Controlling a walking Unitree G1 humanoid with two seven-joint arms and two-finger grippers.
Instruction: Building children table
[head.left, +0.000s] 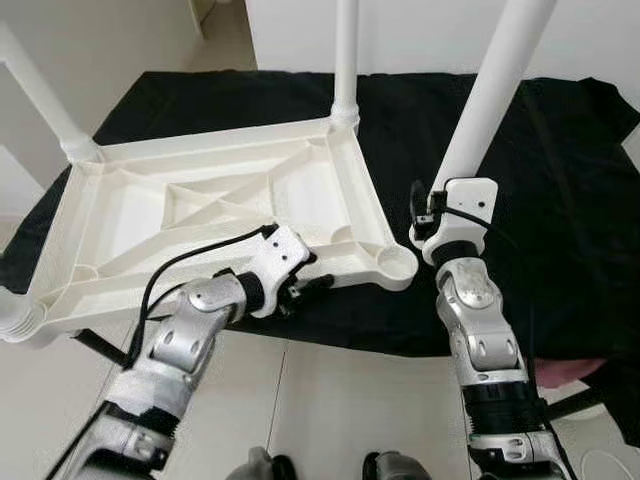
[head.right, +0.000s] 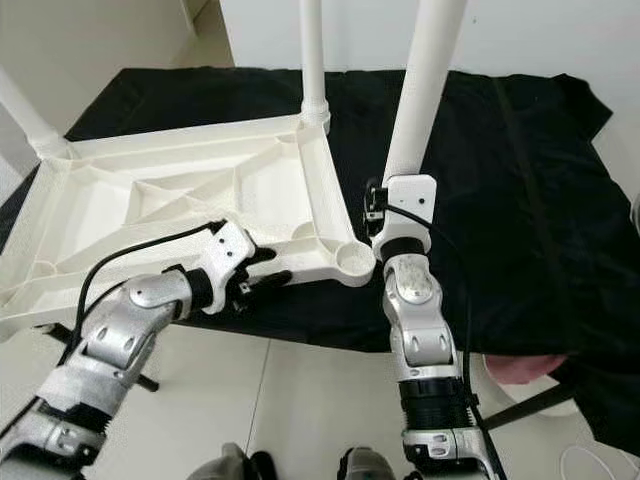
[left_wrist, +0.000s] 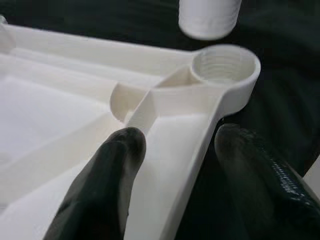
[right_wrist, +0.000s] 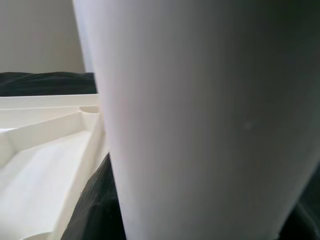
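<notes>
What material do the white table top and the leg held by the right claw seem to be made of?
Table top: probably moulded plastic, matt white, judging by the ribs and the threaded socket. Leg in the right claw: likely the same smooth white plastic.

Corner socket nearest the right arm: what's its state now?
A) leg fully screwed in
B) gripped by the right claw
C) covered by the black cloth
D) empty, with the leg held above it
D: the threaded corner socket is open, and the white leg hangs just above it.
</notes>
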